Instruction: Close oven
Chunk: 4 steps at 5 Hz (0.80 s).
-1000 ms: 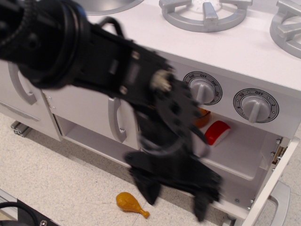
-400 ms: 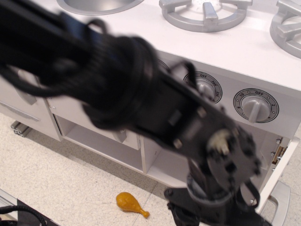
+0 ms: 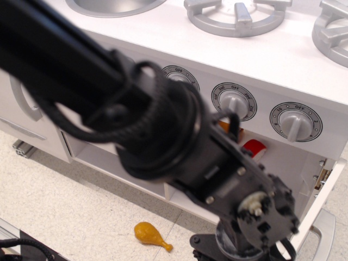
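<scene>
Standing open — oven (image 3: 272, 179), door (image 3: 321, 217) swung right.

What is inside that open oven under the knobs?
Inside the oven, a red-and-white item and something orange peek out past the black arm. The arm covers most of the cavity, so anything else inside is hidden.

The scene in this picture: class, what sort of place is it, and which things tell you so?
Most likely a toy kitchen set on a speckled floor. The clues: silver burner rings on a white top, dials marked OFF on the front, and a plastic drumstick lying on the floor.
</scene>
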Tool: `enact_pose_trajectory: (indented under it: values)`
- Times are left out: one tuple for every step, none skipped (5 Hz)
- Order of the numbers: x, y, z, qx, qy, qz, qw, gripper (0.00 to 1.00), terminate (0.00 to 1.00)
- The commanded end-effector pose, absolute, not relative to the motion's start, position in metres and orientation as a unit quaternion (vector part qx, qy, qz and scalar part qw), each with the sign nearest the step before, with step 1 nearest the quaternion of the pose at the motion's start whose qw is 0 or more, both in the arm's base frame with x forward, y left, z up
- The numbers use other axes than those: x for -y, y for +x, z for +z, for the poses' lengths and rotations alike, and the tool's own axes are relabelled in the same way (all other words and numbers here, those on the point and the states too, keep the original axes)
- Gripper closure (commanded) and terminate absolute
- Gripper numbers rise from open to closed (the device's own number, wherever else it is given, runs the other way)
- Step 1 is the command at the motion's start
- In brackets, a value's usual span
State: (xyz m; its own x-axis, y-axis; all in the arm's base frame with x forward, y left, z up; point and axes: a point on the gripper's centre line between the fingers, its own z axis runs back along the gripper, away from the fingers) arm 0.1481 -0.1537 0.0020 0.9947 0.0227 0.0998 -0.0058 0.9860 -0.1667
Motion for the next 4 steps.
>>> enact_pose_trajectory:
  values:
    - [0.128, 0.157, 0.007, 0.058, -0.058, 0.03, 0.996, 0.0, 0.0]
    - [0.097, 0.166, 0.008, 0.075, -0.04, 0.035, 0.996, 0.0, 0.0]
    - [0.071, 0.175, 0.014, 0.084, -0.035, 0.043, 0.995, 0.0, 0.0]
    - [0.048, 0.191, 0.028, 0.091, -0.032, 0.059, 0.994, 0.0, 0.0]
